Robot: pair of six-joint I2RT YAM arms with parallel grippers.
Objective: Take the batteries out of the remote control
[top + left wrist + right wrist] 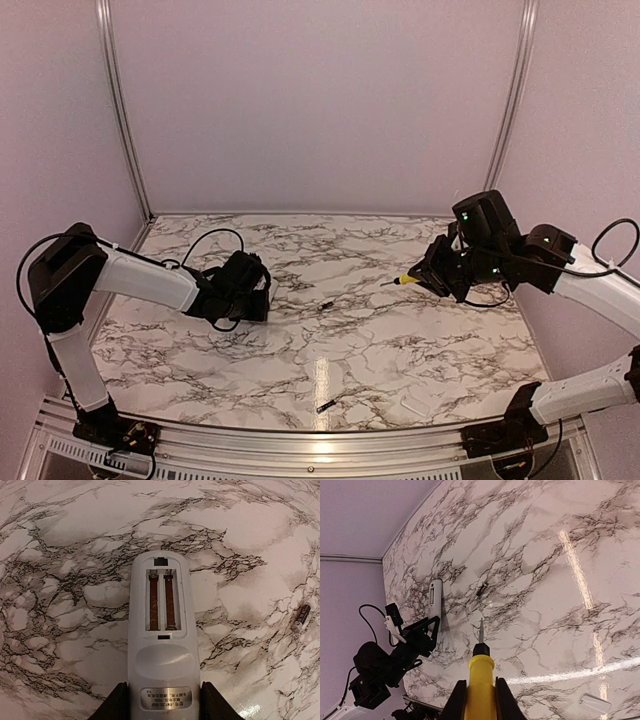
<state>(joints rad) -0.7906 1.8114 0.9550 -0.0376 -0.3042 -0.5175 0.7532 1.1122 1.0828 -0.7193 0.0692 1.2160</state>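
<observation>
Remote control is sitting at bottom centre of the left wrist view, back face up, cover off. Its battery bay is showing two bare reddish-brown channels with nothing lying in them. Left gripper is grasping the remote's label end, jaws clenched against both long edges, a dark finger showing on each side. The top view is placing this pair left of centre. Cannot tell whether the remote is touching the counter.

First battery is lying loose on the counter around frame centre, near the remote's free end but apart from it. It is also showing at the right edge of the left wrist view. Second battery is lying well apart from the first, at bottom centre of the top view. White cover piece is resting flat to its right.

Right gripper is hovering at the right of the top view, jaws grasping a yellow-handled screwdriver by the handle. Its shaft is pointing toward frame centre.
</observation>
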